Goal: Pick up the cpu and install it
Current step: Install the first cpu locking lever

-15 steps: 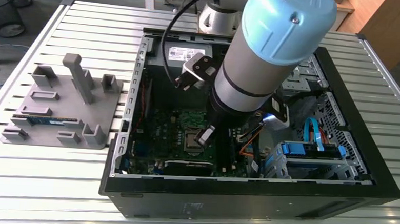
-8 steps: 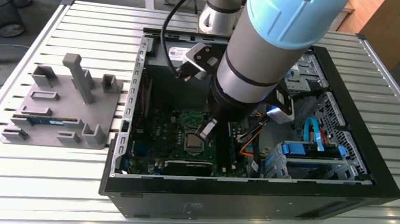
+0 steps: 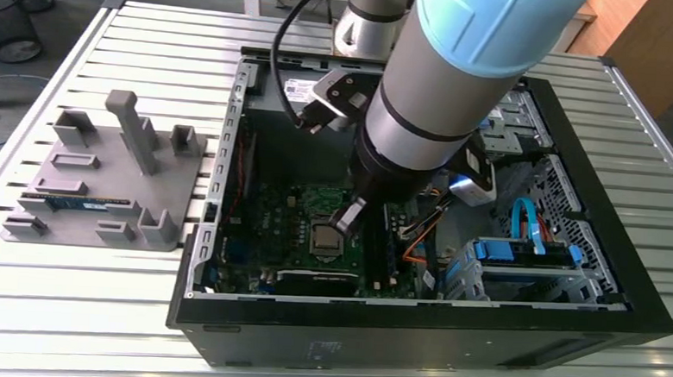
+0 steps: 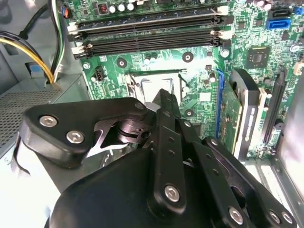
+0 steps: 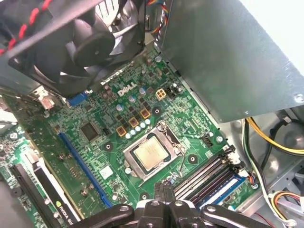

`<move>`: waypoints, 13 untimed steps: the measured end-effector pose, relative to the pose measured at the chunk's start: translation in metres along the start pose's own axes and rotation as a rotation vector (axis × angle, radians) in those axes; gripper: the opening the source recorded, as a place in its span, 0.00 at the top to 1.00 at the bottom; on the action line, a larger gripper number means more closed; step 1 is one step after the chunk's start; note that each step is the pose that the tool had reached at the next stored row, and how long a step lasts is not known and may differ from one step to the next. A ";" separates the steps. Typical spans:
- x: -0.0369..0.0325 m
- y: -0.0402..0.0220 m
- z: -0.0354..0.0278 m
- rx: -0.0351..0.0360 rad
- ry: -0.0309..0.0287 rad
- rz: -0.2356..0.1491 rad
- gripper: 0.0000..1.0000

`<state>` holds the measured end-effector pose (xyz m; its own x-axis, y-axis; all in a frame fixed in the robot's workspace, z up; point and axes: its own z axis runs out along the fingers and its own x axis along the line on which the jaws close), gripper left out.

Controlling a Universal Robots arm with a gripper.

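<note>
Cpu [image 3: 326,237] lies flat, silver top bare, in the motherboard [image 3: 276,229] socket, lower centre of the exterior view, inside the open computer case [image 3: 421,331] on the slatted surface [image 3: 77,313]; pincer [image 3: 341,227] closed, gripping nothing, tips right over the cpu, contact unclear.

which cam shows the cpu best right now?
First wrist view: the cpu sits in its socket, with its whole top face unobstructed. The exterior view shows it small, beside the arm. In the second wrist view the tool covers most of it.
</note>
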<state>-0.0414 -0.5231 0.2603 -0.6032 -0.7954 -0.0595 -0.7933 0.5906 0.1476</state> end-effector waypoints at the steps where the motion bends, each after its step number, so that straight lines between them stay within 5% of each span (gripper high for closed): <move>1: -0.0002 0.0004 -0.0030 -0.0001 -0.0001 0.000 0.89; 6: -0.0012 0.0026 -0.0162 0.0000 -0.0002 0.001 0.89; 13: -0.0088 0.0083 -0.0159 0.0013 -0.0009 0.011 0.89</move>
<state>-0.0415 -0.5134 0.2778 -0.6123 -0.7884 -0.0587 -0.7865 0.5999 0.1470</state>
